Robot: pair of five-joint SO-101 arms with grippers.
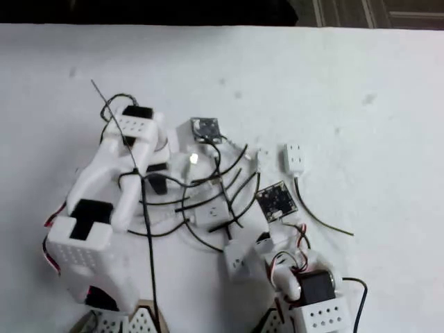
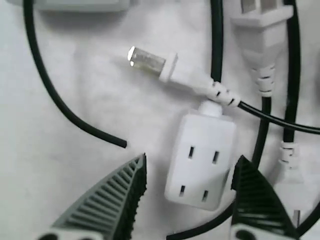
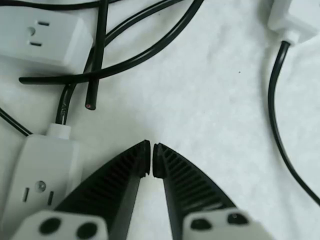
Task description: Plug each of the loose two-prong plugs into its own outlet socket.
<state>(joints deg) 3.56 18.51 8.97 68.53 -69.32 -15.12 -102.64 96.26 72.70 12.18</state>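
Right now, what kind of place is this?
Probably a robotics test bench rather than a home: a small white left arm and right arm sit at a white-covered table strewn with loose plugs, outlet blocks and black cords.

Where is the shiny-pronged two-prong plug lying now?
Left wrist view: the two-prong plug lies on the table by the cord end of the white outlet socket, which sits inside the open left gripper.

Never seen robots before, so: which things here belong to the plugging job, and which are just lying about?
Job: two-prong plug; second plug; white outlet socket.
Lying about: cut black cable, seemingly; white table cover.
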